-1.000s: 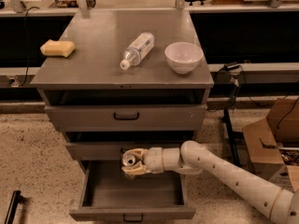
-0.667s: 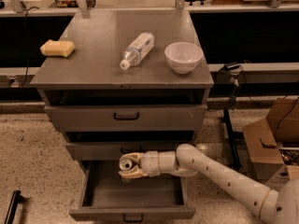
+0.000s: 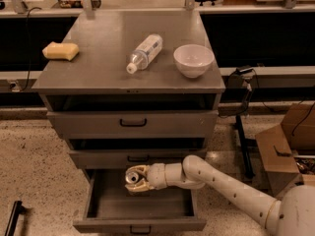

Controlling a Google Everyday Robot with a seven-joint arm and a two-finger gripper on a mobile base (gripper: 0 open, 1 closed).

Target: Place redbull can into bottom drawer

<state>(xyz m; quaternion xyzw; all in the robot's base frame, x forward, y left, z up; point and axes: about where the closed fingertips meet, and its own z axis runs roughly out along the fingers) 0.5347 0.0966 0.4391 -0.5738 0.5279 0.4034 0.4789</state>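
Item: redbull can [image 3: 132,176]. We are holding it in gripper [image 3: 136,181], jaws clamping its body, over rear of open bottom drawer [image 3: 140,224].
Risk, as we are judging it: can tipping and rolling if released high; wrist passing close under middle drawer [image 3: 98,157], possibly catching.
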